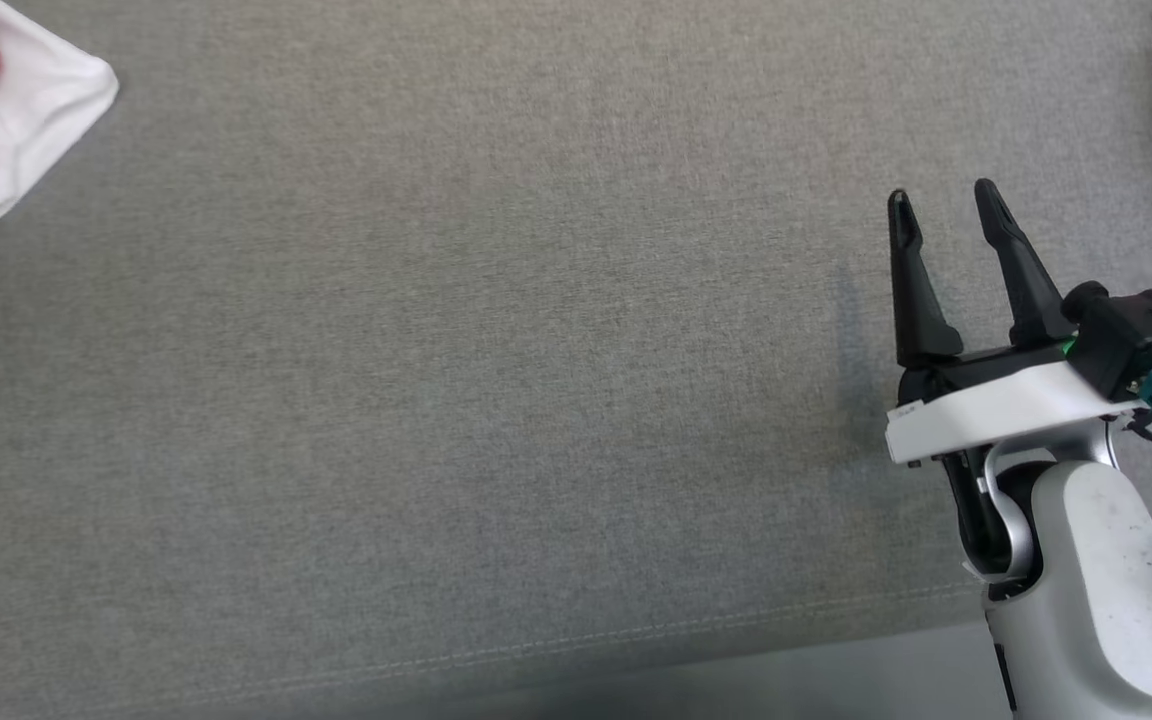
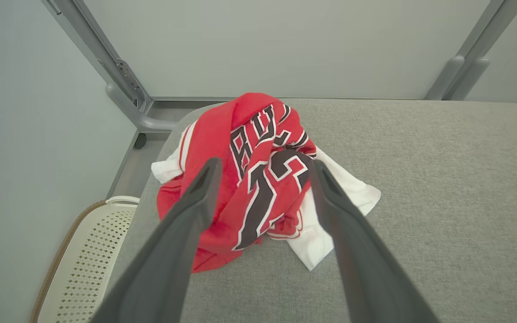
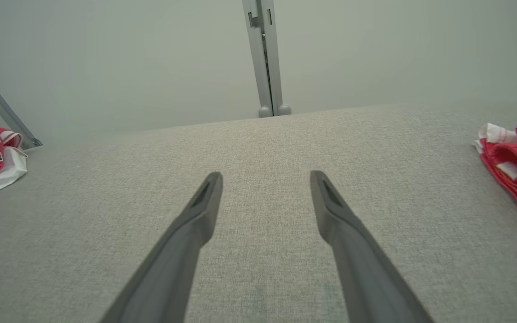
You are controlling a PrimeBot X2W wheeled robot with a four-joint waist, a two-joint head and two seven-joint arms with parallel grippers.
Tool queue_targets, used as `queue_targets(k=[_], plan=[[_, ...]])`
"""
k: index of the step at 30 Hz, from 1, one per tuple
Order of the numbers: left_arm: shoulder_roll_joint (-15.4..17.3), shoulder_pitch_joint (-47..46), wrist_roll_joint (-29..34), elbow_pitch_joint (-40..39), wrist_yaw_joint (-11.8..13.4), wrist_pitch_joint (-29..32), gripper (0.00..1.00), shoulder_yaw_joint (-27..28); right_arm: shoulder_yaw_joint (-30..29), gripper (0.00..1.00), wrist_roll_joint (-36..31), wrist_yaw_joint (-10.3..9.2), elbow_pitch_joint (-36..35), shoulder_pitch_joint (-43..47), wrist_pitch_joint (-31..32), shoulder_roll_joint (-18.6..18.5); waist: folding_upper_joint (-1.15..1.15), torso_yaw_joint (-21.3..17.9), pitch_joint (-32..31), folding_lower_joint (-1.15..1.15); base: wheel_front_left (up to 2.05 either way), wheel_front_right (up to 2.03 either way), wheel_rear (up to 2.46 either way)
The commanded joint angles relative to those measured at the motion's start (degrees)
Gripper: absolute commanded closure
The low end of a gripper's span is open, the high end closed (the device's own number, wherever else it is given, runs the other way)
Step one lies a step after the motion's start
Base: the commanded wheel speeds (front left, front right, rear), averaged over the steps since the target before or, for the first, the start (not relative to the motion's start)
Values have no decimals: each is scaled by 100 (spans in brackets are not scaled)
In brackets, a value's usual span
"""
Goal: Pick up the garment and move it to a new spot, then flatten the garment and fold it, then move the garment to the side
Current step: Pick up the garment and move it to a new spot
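Our left fingers, released, frame the crumpled red jersey, heaped on a white cloth at the desk's far left corner. Our right fingers hang released over its right side.

Soft, even, bright light falls on the grey cloth surface, and its weave reads sharply. The right gripper throws only a faint, blurred shadow to its left. In the wrist views the fingers go soft near the lens, and the wide angle splays the frame posts outward.
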Motion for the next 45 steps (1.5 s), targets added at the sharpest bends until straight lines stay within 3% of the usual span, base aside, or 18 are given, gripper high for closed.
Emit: queue_targets(k=[1, 6, 12, 13, 14, 15, 18, 19, 27, 37, 45], plan=[[105, -129, 53, 47, 46, 22, 0, 35, -51, 0, 12, -4, -45, -119, -40, -8, 0, -557, 745, -1, 0, 0, 0], [203, -234, 182, 255, 224, -6, 0, 63, -97, 0, -41, -4, -63, -207, -89, -6, 0, -610, 1054, -1, 0, 0, 0], [319, -347, 238, 512, 237, 69, 0, 46, -104, 0, -74, -4, -105, -284, -86, -8, 0, -603, 1246, -1, 0, 0, 0], [329, -376, 260, 547, 264, 30, 8, 61, -102, 0, -89, -5, -116, -306, -83, -8, 0, -601, 1267, -1, 0, 0, 0], [332, -406, 273, 570, 275, -7, 40, 65, -96, 0, -106, -5, -123, -319, -80, -8, 0, -599, 1286, -1, 0, 0, 0], [332, -406, 273, 570, 275, -7, 40, 65, -96, 0, -106, -5, -123, -319, -80, -8, 0, -599, 1286, -1, 0, 0, 0], [334, -482, 350, 673, 293, -132, 73, 46, -70, 0, -124, -5, -111, -328, -86, -8, 0, -588, 1307, -1, 0, 0, 0], [320, -512, 365, 716, 290, -193, 100, 55, -62, 0, -132, -5, -97, -344, -88, -9, 0, -584, 1303, -1, 0, 0, 0], [110, -667, 483, 789, 84, -620, 100, -39, -129, 0, -183, -5, 94, -293, -145, -11, 0, -483, 904, -1, 0, 0, 0], [-355, -887, 637, 116, -321, -737, 100, -483, -256, 0, -167, -5, 385, 47, -176, -12, 0, -297, -237, -1, 0, 0, 0], [-858, -772, 719, -722, -248, -687, 100, -878, -430, 0, -137, -5, 480, 457, -119, -14, 0, -220, -1132, -1, 0, 0, 0]])
